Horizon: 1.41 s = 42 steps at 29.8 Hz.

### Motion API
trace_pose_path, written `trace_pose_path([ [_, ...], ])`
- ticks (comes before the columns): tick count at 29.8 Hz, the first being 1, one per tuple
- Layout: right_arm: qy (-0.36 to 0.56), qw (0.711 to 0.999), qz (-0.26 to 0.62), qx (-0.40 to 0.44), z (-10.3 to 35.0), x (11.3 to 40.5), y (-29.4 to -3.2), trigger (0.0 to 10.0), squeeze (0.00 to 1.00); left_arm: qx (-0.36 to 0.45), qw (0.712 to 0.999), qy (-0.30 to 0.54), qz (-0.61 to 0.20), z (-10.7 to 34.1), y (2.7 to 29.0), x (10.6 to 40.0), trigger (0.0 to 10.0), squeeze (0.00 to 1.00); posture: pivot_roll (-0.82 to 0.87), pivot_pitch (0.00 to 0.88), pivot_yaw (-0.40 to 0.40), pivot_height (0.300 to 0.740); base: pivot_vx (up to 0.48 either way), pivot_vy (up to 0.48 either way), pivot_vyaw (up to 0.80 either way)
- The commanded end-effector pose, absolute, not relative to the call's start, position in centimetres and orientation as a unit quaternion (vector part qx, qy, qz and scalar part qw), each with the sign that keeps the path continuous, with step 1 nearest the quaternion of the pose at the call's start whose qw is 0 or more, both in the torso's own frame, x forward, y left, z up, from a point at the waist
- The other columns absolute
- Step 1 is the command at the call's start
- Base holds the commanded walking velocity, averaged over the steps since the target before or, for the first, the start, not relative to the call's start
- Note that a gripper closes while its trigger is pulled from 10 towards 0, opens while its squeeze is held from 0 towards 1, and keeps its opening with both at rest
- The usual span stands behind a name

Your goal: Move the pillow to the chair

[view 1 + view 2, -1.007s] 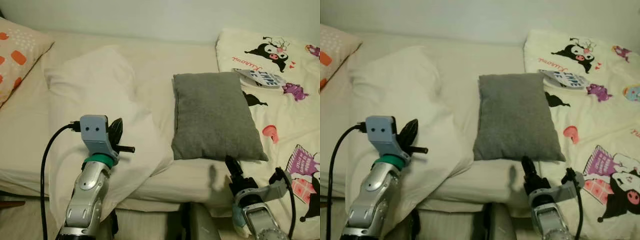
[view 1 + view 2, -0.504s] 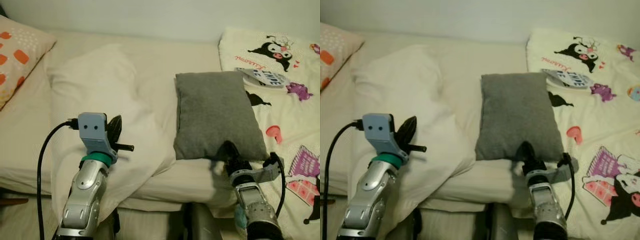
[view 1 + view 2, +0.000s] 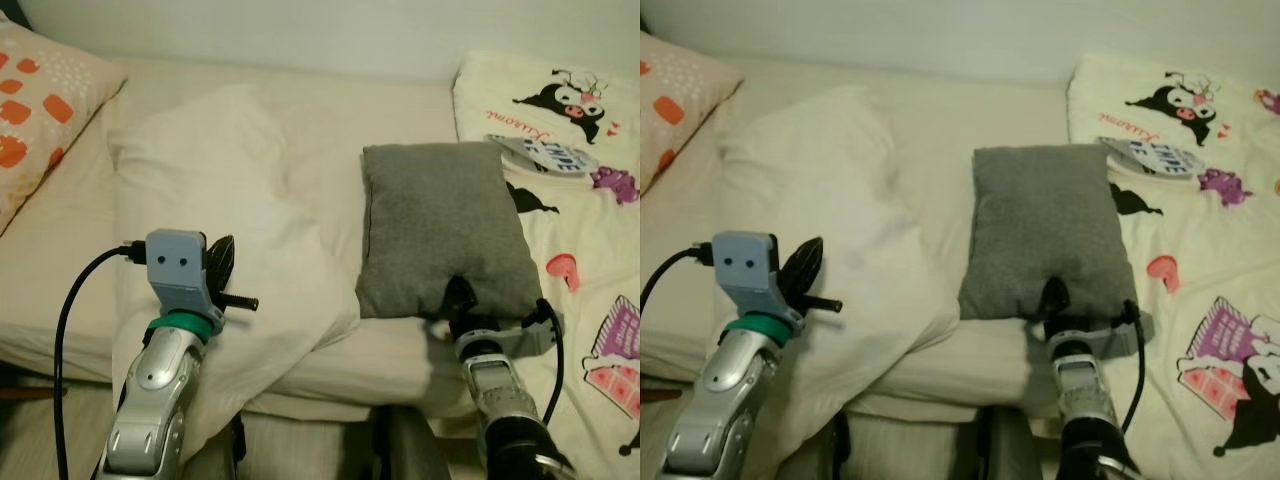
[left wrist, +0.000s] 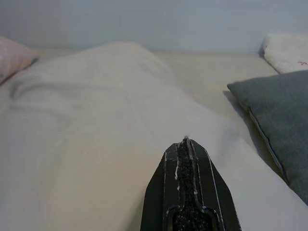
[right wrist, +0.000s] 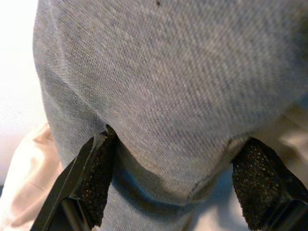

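Currently we are closing the right hand (image 5: 168, 187) around the near edge of the grey pillow (image 3: 440, 225) lying on the bed (image 3: 330, 110). Beside it, the left hand (image 4: 185, 144), fingers together, is hovering over the white duvet (image 3: 220, 200); a cartoon blanket (image 3: 590, 250) is lying alongside.

The pillow (image 5: 168, 82) is matt grey cloth of fine rough weave; the sheet (image 3: 250, 200) smooth cream fabric; the fingertips (image 5: 94, 180) have coarse black padding.
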State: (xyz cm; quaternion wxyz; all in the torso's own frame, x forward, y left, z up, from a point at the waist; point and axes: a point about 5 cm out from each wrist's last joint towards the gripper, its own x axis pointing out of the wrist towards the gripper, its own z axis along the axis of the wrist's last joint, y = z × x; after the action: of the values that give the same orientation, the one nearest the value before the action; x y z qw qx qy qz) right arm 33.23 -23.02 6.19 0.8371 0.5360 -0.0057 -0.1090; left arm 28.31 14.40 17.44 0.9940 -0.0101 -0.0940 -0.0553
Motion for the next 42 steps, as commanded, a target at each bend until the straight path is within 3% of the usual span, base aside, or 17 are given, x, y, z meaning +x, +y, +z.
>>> trace_pose_path([
  [1, -0.01, 0.831, -0.125, 0.542, 6.0, 33.1, -23.5, 10.0, 1.0, -0.005, 0.995, -0.092, -0.045, 17.3, 14.7, 27.9, 10.0, 0.0, 0.22, 0.178, 0.045, 0.596, 0.0, 0.0, 0.0],
  [6, -0.049, 0.797, -0.17, 0.578, 6.8, 33.6, -24.8, 10.0, 1.0, -0.002, 0.995, -0.095, -0.034, 17.8, 15.2, 27.5, 10.0, 0.0, 0.23, 0.186, 0.045, 0.596, 0.0, 0.0, 0.0],
  [7, -0.063, 0.786, -0.177, 0.588, 7.2, 33.8, -25.2, 10.0, 0.96, -0.001, 0.995, -0.096, -0.033, 17.8, 15.2, 27.4, 10.0, 0.0, 0.24, 0.191, 0.047, 0.596, 0.0, 0.0, 0.0],
  [8, -0.079, 0.774, -0.182, 0.602, 7.8, 34.0, -25.5, 10.0, 0.0, -0.001, 0.995, -0.096, -0.033, 17.9, 15.3, 27.3, 10.0, 0.0, 0.24, 0.197, 0.05, 0.596, 0.0, 0.0, 0.0],
  [10, -0.104, 0.755, -0.182, 0.621, 8.7, 34.5, -25.9, 10.0, 0.0, -0.002, 0.994, -0.101, -0.033, 18.1, 15.3, 27.1, 10.0, 0.0, 0.24, 0.198, 0.051, 0.596, 0.0, 0.0, 0.0],
  [15, -0.134, 0.738, -0.163, 0.641, 10.2, 35.3, -26.1, 10.0, 0.0, -0.008, 0.993, -0.11, -0.031, 18.4, 15.1, 27.0, 10.0, 0.0, 0.24, 0.197, 0.053, 0.596, 0.0, 0.0, 0.0],
  [18, -0.138, 0.742, -0.15, 0.639, 10.6, 35.6, -25.9, 10.0, 0.0, -0.008, 0.993, -0.111, -0.032, 18.5, 15.0, 27.0, 10.0, 0.0, 0.24, 0.199, 0.054, 0.596, 0.0, 0.0, 0.0],
  [20, -0.139, 0.766, -0.11, 0.618, 11.6, 36.2, -25.2, 10.0, 0.0, -0.007, 0.993, -0.111, -0.033, 18.6, 14.9, 27.0, 10.0, 0.0, 0.24, 0.197, 0.054, 0.596, 0.0, 0.0, 0.0],
  [21, -0.137, 0.774, -0.097, 0.61, 11.9, 36.5, -24.9, 4.2, 0.0, -0.007, 0.993, -0.111, -0.032, 18.6, 14.9, 27.0, 10.0, 0.0, 0.24, 0.197, 0.055, 0.596, 0.0, 0.0, 0.0],
  [24, -0.136, 0.778, -0.092, 0.607, 12.1, 36.6, -24.8, 4.2, 0.0, -0.007, 0.993, -0.111, -0.032, 18.6, 14.9, 27.0, 10.0, 0.0, 0.24, 0.197, 0.055, 0.596, 0.0, 0.0, 0.0],
  [25, -0.138, 0.775, -0.088, 0.61, 12.1, 36.6, -24.7, 0.0, 0.0, -0.007, 0.993, -0.11, -0.032, 18.6, 14.9, 27.0, 10.0, 0.0, 0.24, 0.198, 0.054, 0.596, 0.0, 0.0, 0.0],
  [42, -0.14, 0.766, -0.09, 0.621, 11.8, 36.5, -24.9, 0.0, 0.0, -0.007, 0.993, -0.112, -0.029, 18.8, 14.9, 27.1, 10.0, 0.0, 0.24, 0.19, 0.048, 0.596, 0.0, 0.0, 0.0],
])
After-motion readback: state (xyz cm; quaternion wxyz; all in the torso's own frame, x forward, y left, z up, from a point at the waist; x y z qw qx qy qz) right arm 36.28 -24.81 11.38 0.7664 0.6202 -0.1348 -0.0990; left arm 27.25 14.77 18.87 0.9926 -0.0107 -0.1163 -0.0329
